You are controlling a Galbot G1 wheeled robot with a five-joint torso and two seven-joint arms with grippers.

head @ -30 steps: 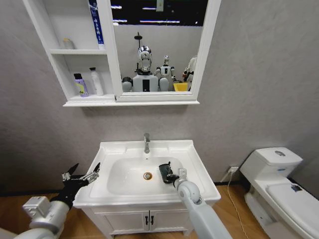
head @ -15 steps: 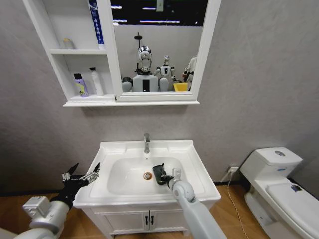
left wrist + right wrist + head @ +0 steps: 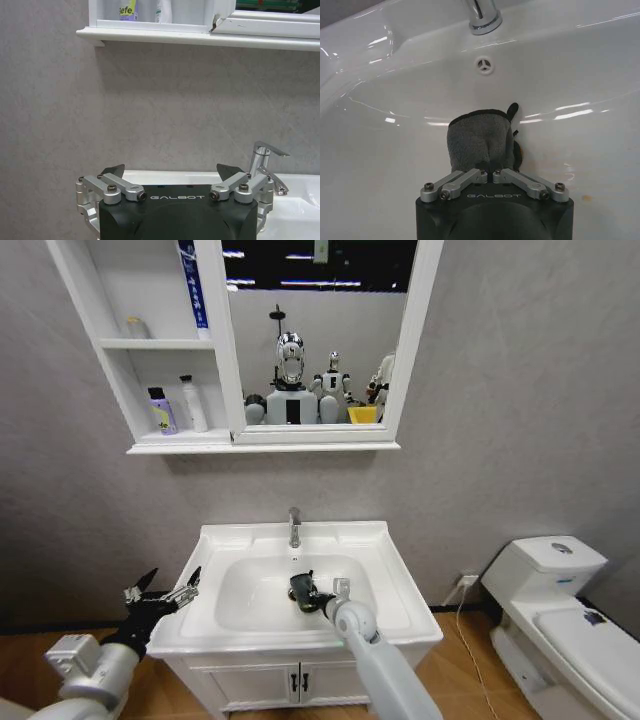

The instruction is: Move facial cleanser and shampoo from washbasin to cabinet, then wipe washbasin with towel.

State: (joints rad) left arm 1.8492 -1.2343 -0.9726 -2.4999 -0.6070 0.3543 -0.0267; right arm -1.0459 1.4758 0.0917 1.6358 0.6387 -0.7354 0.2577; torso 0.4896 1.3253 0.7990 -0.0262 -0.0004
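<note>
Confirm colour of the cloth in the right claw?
Dark grey, fuzzy folded towel, clamped in the right claw inside the white ceramic washbasin; clearest in right wrist view.

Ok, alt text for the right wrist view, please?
The right end effector, shut on the dark grey towel, presses it against the bottom of the white washbasin bowl. Beyond it are the round overflow hole and the chrome tap base.
</note>
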